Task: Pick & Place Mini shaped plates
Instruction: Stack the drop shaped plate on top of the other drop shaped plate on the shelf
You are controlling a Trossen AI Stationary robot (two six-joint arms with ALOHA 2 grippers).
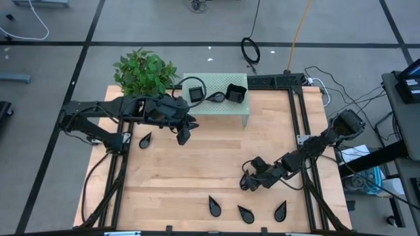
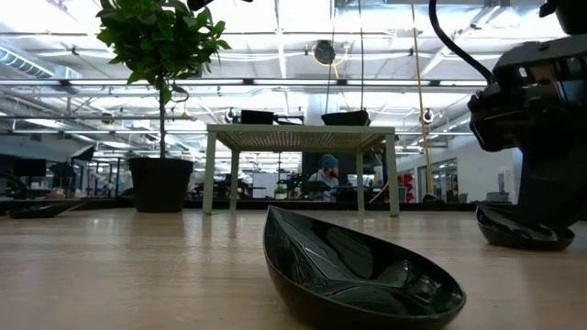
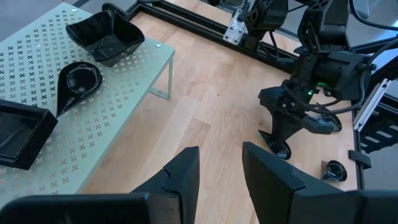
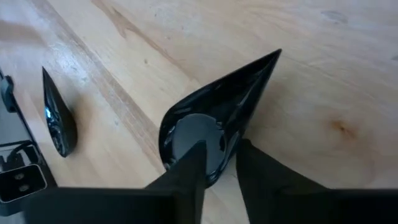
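Observation:
My right gripper [image 4: 221, 163] is low over the near right part of the table [image 1: 197, 164], closing on a glossy black teardrop plate [image 4: 217, 115] that lies on the wood. Three more teardrop plates [image 1: 246, 213] lie along the near edge, and another [image 1: 146, 139] lies at the left. On the pale green stand [image 1: 216, 108] rest a stack of square plates [image 1: 196, 93], a teardrop plate [image 1: 215, 98] and a wavy-edged plate [image 1: 235, 93]. My left gripper [image 1: 184, 134] hangs open above the table in front of the stand, holding nothing. My right gripper has the rim of the plate's rounded end [image 4: 222, 149] between its fingers, one finger [image 4: 189, 168] inside the bowl and the other [image 4: 261, 177] outside. The fingers slant down from the table's far right. The plate rests flat on the table, its point away from the gripper.
A potted plant [image 1: 144, 72] stands at the far left corner beside the stand. Black frame rails [image 1: 302, 124] run along both sides of the table. A neighbouring teardrop plate [image 4: 57, 118] lies close to the one between the fingers. Bare wood stretches across the middle.

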